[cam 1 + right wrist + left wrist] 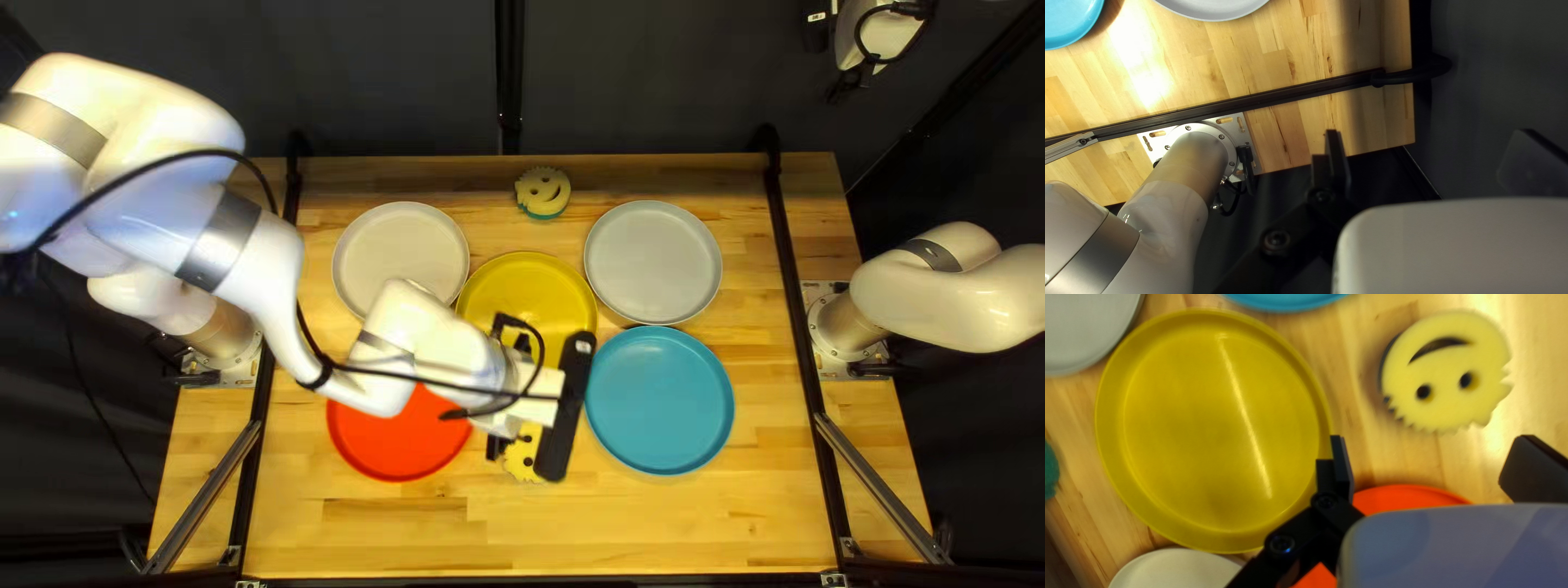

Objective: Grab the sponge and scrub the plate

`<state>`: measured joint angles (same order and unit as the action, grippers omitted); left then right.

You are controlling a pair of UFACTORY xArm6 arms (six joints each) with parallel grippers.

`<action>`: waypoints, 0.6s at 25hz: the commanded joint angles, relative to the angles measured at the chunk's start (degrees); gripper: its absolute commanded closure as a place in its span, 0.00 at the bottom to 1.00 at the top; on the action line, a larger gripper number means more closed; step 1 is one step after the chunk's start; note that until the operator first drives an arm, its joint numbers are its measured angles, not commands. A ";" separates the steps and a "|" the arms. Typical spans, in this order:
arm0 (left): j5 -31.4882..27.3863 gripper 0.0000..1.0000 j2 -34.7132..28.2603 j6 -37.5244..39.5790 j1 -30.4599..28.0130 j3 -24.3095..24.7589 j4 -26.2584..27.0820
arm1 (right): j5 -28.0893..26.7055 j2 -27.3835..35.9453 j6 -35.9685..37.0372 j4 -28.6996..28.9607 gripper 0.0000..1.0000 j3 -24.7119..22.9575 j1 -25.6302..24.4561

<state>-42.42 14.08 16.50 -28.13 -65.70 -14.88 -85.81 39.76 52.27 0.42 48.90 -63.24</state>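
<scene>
Between the red plate (pixel 398 449) and the blue plate (pixel 660 401) lies the smiling sponge (pixel 1448 405), flat on the table (pixel 653 523) ahead of the left gripper (pixel 1433 452), whose fingers stand wide with nothing between them. It should be light and squashy — best pinched across its smooth round sides, off the jagged edge, firmly but without folding it. The plates look stiff and slick — apt to slide under scrubbing. The right gripper (pixel 1429 141) is spread wide and empty.
</scene>
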 commanded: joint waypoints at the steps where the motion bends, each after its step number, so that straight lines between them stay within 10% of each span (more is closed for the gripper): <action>1: 3.97 0.00 1.68 1.59 -0.29 2.13 -1.16 | 0.00 0.00 0.00 0.00 0.00 0.00 0.00; 15: 10.16 0.00 9.12 18.27 -2.48 1.72 -16.58 | 0.00 0.00 0.00 0.00 0.00 0.00 0.00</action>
<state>-31.89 22.41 33.63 -30.32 -63.29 -30.21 -85.81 39.76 52.27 0.42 48.90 -63.24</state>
